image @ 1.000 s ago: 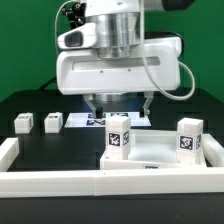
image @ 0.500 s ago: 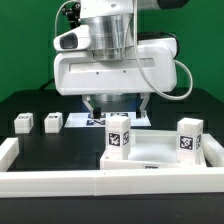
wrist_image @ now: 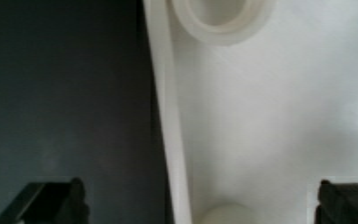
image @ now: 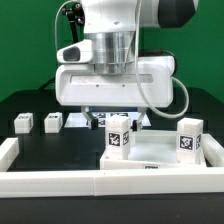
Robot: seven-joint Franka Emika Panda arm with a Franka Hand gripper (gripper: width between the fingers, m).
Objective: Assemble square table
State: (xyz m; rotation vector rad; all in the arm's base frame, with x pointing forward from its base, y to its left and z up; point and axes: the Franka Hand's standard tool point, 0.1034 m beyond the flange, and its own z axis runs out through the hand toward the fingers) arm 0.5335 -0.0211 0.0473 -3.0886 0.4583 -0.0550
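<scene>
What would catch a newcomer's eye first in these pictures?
The big white Franka arm fills the middle, and its open gripper hovers over the square tabletop. Two tagged legs stand upright at that slab. Two smaller-looking legs sit apart at the exterior view's left.

The Panda arm (image: 118, 30) stands upright in the middle of the exterior view. Its broad white hand block (image: 115, 85) is turned square to the camera and points straight down. The jaws are spread wide and grip nothing, and the wrist view shows the two dark fingertips (wrist_image: 51, 203) far apart.
</scene>
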